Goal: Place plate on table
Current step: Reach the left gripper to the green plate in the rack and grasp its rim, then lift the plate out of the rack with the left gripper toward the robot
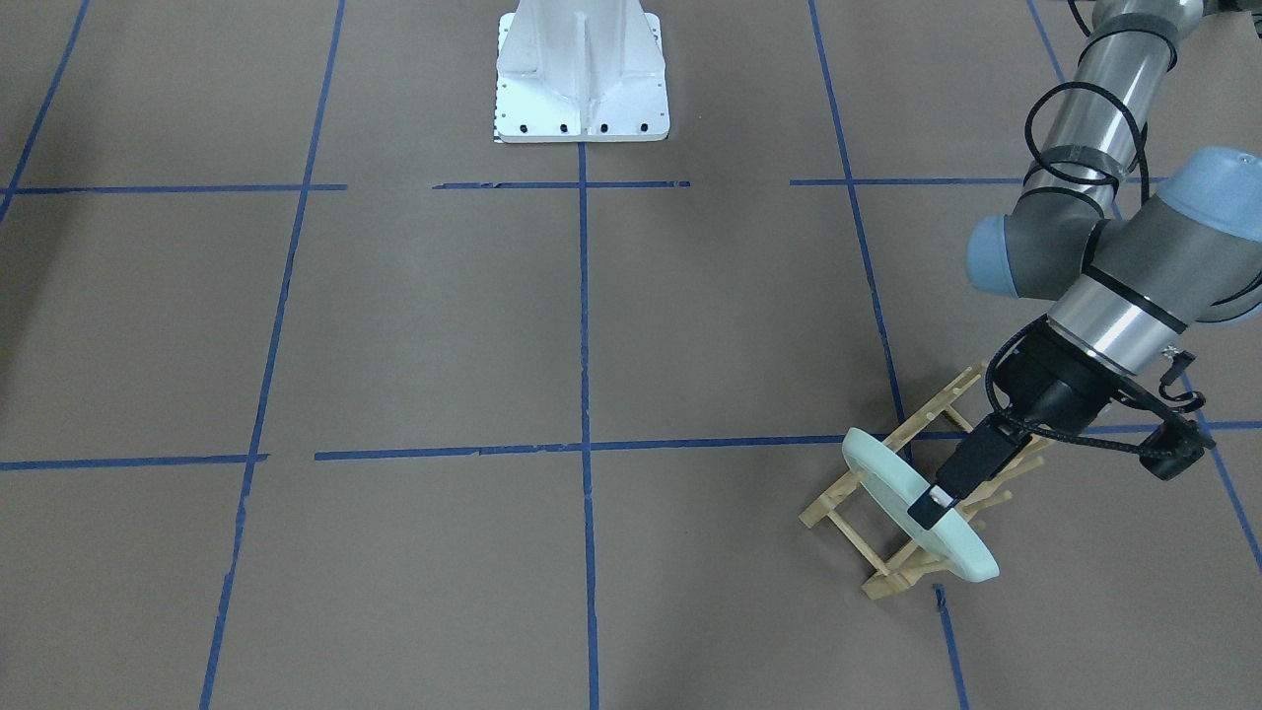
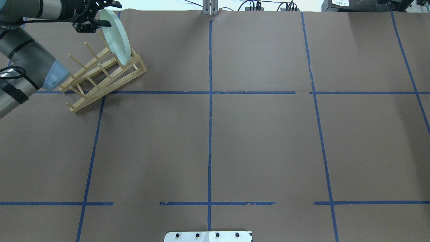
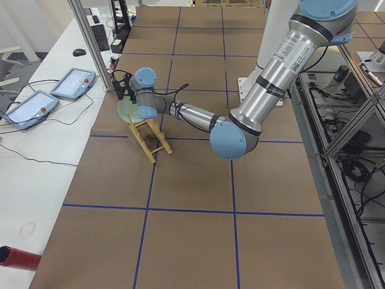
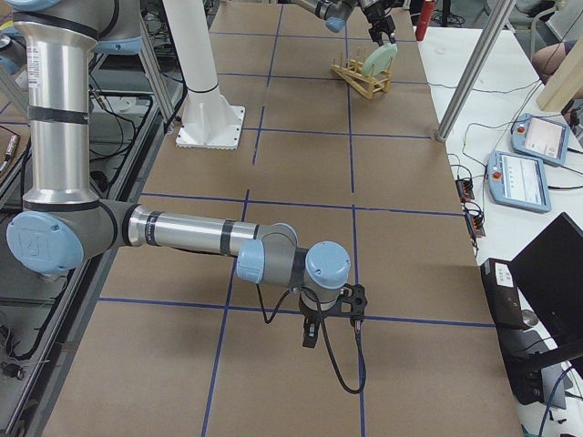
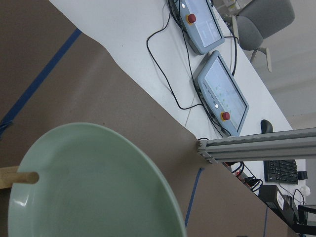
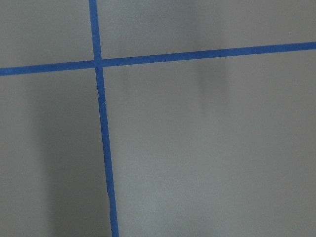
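Note:
The pale mint-green plate (image 1: 887,483) stands on edge in the wooden peg rack (image 1: 848,513) near the table's (image 1: 444,325) operator-side edge. It also shows in the overhead view (image 2: 116,37) and fills the lower left of the left wrist view (image 5: 89,182). My left gripper (image 1: 935,505) reaches down over the plate's upper rim. One finger (image 1: 927,511) lies against its face and the other is hidden behind it. The jaws are only starting to close on the rim. My right gripper (image 4: 310,337) points down well above the table far from the rack. It is open.
The white robot base (image 1: 582,74) stands at the table's robot side. Beyond the table edge next to the rack are an aluminium post (image 5: 256,148) and two teach pendants (image 5: 222,94) on a white bench. The right wrist view shows only blue tape lines (image 6: 101,123).

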You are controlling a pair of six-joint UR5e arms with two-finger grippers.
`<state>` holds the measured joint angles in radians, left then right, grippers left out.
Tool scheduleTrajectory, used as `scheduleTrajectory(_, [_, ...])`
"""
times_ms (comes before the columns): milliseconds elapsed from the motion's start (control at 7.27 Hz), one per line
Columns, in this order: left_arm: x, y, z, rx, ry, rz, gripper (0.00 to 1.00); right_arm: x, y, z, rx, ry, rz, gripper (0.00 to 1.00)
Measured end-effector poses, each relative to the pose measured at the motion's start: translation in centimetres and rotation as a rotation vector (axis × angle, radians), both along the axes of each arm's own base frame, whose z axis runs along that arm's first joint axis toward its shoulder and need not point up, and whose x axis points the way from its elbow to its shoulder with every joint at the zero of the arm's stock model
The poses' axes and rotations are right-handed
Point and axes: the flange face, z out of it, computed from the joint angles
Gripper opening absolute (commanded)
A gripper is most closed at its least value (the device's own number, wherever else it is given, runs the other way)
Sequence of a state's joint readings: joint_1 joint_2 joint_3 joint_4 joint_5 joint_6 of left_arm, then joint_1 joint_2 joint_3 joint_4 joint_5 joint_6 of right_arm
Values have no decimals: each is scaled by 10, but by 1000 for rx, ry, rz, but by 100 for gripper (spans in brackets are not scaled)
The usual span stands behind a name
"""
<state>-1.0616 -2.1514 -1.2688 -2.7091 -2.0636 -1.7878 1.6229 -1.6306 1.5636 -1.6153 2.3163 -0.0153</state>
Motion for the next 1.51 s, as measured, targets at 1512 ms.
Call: scheduleTrajectory(1512, [46,122,-167,-371,-167,123,0,0,0,0,1,0,0,100])
